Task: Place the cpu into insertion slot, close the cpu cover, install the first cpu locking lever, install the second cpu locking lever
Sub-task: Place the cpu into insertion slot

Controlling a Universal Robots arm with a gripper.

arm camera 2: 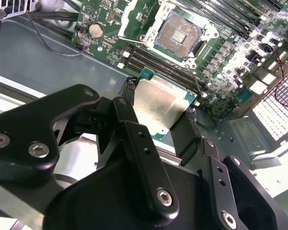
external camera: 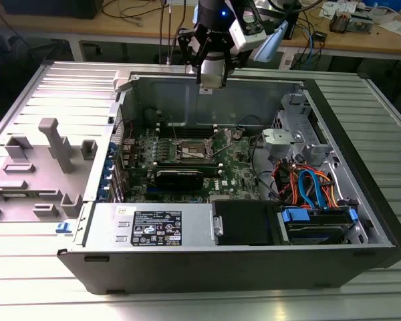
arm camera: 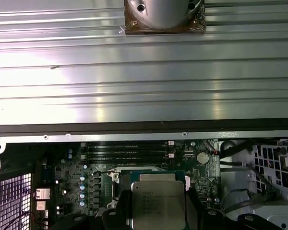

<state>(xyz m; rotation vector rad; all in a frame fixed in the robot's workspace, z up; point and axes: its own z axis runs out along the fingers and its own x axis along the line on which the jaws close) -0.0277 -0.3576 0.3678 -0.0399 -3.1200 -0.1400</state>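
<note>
Black metal gripper [arm camera 2: 161, 100], its jaws clamped narrowly on opposite edges of the cpu [arm camera 2: 157, 110], a flat square chip with a dull silver-grey lid and a green rim. The chip hangs clear of the green circuit board [arm camera 2: 103, 17]. The insertion slot [arm camera 2: 178, 32], with a dark centre and a silver rim, lies uncovered inside the grey sheet-metal case [external camera: 254, 100].

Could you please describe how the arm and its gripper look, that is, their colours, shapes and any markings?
The gripper is matte black, built of flat jointed bars that are pinned with round silver screws and end in narrow black fingers. In the exterior view, the arm above it is black with a light blue bracket on its side, and a small blue light glows on it.
</note>
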